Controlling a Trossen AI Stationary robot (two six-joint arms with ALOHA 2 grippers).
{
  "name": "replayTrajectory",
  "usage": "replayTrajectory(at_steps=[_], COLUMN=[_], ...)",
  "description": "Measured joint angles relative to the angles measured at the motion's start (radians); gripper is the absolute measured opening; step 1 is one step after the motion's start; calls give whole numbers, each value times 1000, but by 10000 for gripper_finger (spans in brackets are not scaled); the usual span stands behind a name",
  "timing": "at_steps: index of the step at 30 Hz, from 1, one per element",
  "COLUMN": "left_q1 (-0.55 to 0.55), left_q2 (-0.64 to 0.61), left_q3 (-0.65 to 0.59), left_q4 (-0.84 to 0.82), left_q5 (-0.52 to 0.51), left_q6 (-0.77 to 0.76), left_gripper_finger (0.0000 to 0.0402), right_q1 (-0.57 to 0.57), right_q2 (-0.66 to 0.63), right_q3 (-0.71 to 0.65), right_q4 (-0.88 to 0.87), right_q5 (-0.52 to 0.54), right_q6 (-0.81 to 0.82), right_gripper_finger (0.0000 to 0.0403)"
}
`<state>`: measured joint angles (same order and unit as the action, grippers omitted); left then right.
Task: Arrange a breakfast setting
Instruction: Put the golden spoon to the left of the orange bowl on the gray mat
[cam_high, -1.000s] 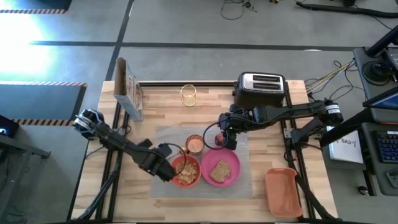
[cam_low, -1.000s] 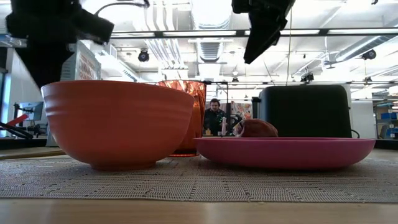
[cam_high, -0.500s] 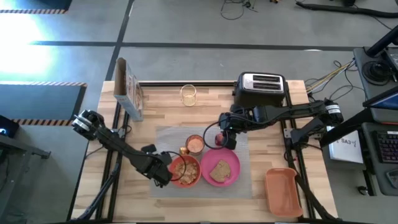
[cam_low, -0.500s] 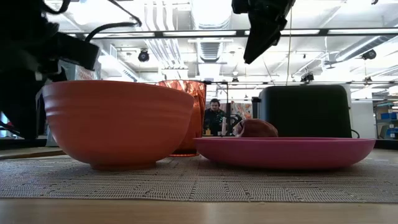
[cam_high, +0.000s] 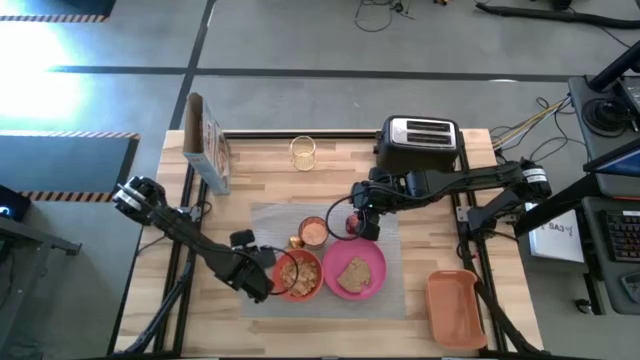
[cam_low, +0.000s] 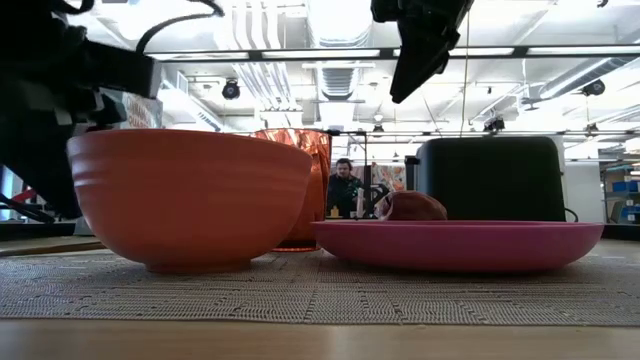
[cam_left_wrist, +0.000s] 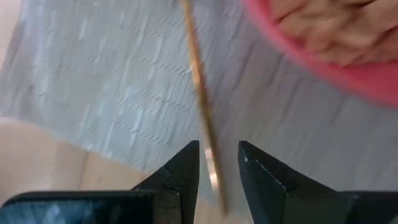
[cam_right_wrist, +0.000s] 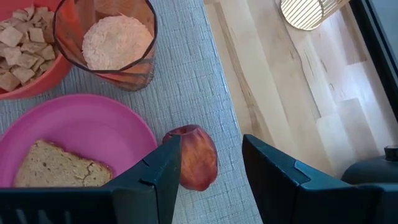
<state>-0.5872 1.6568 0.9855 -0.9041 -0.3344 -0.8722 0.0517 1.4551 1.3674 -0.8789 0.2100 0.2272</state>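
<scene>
The grey mat (cam_high: 270, 225) holds the red-orange bowl (cam_high: 298, 275) of cereal, the pink plate (cam_high: 372, 272) with the toast slice (cam_high: 353, 274), an orange-tinted clear cup (cam_high: 313, 232) of powder and the red apple (cam_right_wrist: 196, 158). The gold spoon (cam_left_wrist: 198, 93) lies slanting past the bowl's left side. My left gripper (cam_left_wrist: 219, 168) is low at the bowl's near left. It is open, with the spoon's handle end between its fingers and room on both sides. My right gripper (cam_right_wrist: 211, 168) is open, well above the apple.
A black-and-chrome toaster (cam_high: 420, 135) stands at the back right. A cereal box (cam_high: 205, 145) stands at the back left and a glass (cam_high: 303, 152) at the back middle. An orange tray (cam_high: 455, 305) lies at the near right. A person (cam_low: 345, 185) shows far behind the table.
My left gripper has gone down and a little toward the table's near left, from above the bowl's left rim to beside the bowl, low over the mat.
</scene>
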Motion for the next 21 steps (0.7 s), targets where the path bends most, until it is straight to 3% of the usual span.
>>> replayTrajectory(at_steps=[14, 21], left_q1=[-73, -66], left_q2=[-77, -104], left_q3=[-34, -145], left_q4=[66, 211], left_q5=[-105, -103], left_q6=[-186, -220], left_gripper_finger=[95, 138], right_q1=[0, 0], right_q2=[0, 0], right_q3=[0, 0], right_q4=[2, 3], right_q5=[0, 0], right_q6=[0, 0], right_gripper_finger=[160, 160])
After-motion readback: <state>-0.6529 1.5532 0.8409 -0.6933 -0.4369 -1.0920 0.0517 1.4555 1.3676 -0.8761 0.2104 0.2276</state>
